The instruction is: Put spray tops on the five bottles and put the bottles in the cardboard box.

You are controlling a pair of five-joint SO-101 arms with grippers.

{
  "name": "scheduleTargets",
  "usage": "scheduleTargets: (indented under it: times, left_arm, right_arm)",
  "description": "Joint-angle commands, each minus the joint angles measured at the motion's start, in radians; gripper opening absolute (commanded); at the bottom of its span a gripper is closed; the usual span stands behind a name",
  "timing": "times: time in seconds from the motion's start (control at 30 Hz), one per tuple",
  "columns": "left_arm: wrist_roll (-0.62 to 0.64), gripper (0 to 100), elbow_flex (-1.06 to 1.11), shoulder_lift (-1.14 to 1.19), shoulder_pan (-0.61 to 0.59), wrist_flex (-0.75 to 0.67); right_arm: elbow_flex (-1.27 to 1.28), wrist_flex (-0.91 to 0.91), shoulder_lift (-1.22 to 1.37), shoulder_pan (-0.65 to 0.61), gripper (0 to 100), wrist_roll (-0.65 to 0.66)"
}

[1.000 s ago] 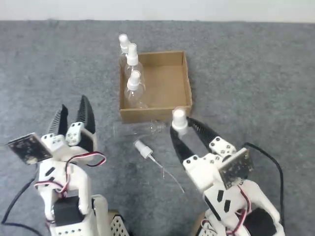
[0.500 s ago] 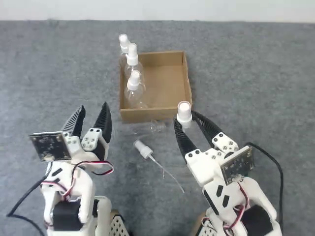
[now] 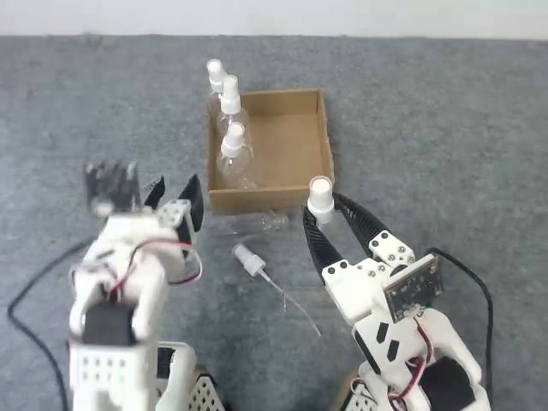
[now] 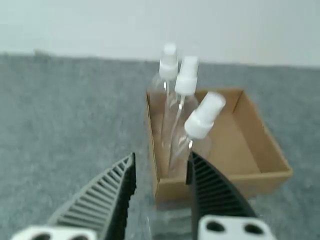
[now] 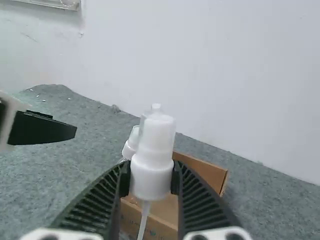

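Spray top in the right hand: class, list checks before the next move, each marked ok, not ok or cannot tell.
1. Right hand shut on spray top: ok.
2. Left hand open: ok.
3. Uncapped bottle upright: not ok, it lies in front of the cardboard box.
4. Free room in the box: ok.
5. Left hand lined up on the bottle: cannot tell.

Right tool (image 3: 321, 211) grips spray top (image 3: 319, 197) — upright

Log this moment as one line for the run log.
left jaws: open, near lying uncapped bottle | right jaws: shut on spray top | cardboard box: three capped bottles inside | carpet: loose spray top
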Motion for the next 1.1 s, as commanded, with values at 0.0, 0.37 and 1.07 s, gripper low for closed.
scheduleTargets:
  times: [0.0, 0.37, 1.07]
  left_arm:
    - [-0.003, 15, -0.119, 0.212, 0.009, 0.005]
    - [0.195, 15, -0.361, 0.54, 0.063, 0.204]
    - [0.695, 15, -0.134, 0.763, 0.296, 0.058]
  right_arm:
    - [-0.006, -0.028, -0.005, 0.012, 0.6, -0.009]
    - [-0.003, -0.033, -0.004, 0.013, 0.6, -0.008]
    - [-0.003, -0.033, -0.004, 0.013, 0.6, -0.003]
